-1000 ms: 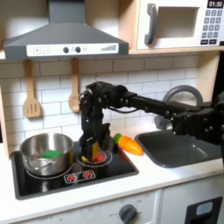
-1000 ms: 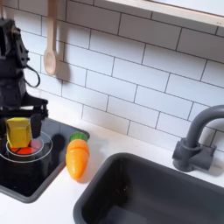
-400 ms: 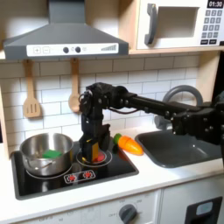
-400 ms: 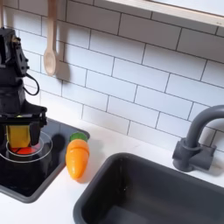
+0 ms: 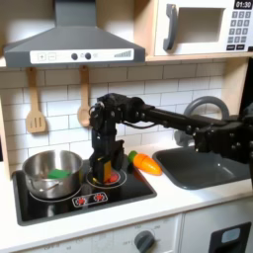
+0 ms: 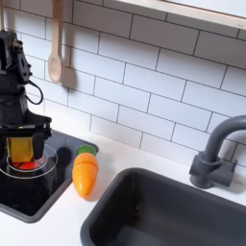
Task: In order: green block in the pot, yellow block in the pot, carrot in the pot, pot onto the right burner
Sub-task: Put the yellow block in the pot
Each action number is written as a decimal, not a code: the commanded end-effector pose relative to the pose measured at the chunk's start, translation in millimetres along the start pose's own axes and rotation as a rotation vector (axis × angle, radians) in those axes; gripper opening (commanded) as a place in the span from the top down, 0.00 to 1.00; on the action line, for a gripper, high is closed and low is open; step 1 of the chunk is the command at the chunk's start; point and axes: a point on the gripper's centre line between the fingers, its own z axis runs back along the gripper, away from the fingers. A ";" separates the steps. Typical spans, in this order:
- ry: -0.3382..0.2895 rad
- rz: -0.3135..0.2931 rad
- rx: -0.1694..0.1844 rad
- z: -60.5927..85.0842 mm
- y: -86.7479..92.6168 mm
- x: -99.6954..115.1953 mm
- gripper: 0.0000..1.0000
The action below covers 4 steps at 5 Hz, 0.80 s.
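I take the pot (image 5: 52, 173) as my landmark. In the first exterior view it sits on the black stove top (image 5: 59, 205), on the burner toward the first exterior view's left. Inside the pot, I see the green block (image 5: 60, 174) lying on the bottom.

My end effector (image 5: 105, 173) hangs straight down just beside the pot, on the first exterior view's right of it, above the other burner (image 6: 29, 163) with its red ring. In the second exterior view the end effector (image 6: 23, 148) has its two black fingers (image 6: 39, 144) standing on both sides of the yellow block (image 6: 20, 150). They look closed against the block, so I judge that it is clenched on the yellow block. The block is low over the red ring; I cannot tell if it touches the stove top.

The carrot (image 5: 144, 163) lies on the white worktop (image 5: 178, 203), farther from the pot than the end effector, between the stove top and the dark sink (image 5: 203, 166). In the second exterior view the carrot (image 6: 86, 173) has its green leafy end pointing toward the tiled wall (image 6: 144, 82), and it is just beside the edge of the stove top.

Behind the pot, a wooden spatula (image 5: 36, 111) and a wooden spoon (image 6: 56, 58) hang on the tiled wall.
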 end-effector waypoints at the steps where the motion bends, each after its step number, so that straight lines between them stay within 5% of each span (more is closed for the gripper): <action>1: -0.033 0.002 0.011 7.7 0.5 7.9 0.00; 4: -0.002 0.004 0.015 -4.8 4.4 3.4 0.00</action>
